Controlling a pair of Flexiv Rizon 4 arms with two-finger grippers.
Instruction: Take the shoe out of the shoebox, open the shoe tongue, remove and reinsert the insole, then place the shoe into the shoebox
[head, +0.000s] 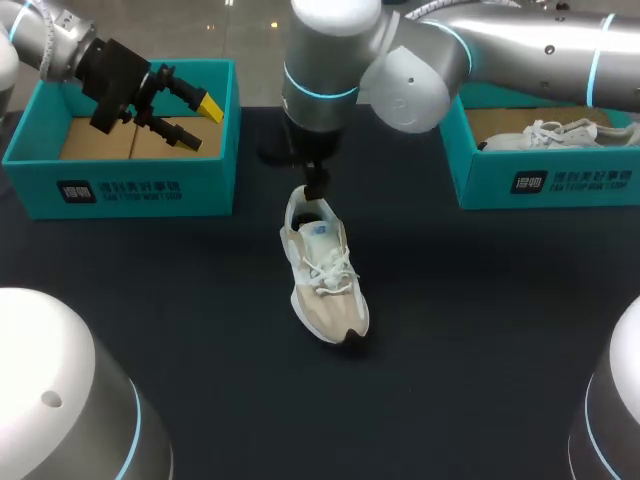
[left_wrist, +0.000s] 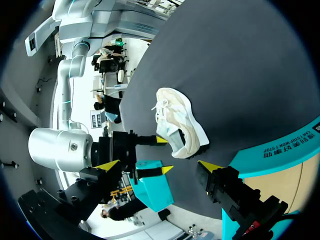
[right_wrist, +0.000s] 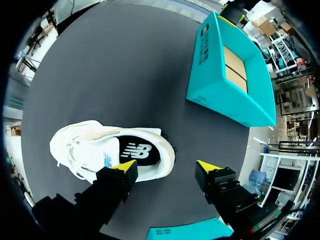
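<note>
A: Head view: logged shoe (head: 325, 275) upright on tabletop (head: 150, 300), with right jaws just above its heel.
B: Left wrist view: noted left jaws wide, empty, well apart from shoe, over shoebox (left_wrist: 282, 151).
A: Right wrist view: found right jaws wide, straddling heel rim, one tip beside insole (right_wrist: 137, 151). Risk: snagging collar on closing, tipping shoe.

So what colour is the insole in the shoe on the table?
Black insole with a white mark, best seen in right wrist view.
</note>
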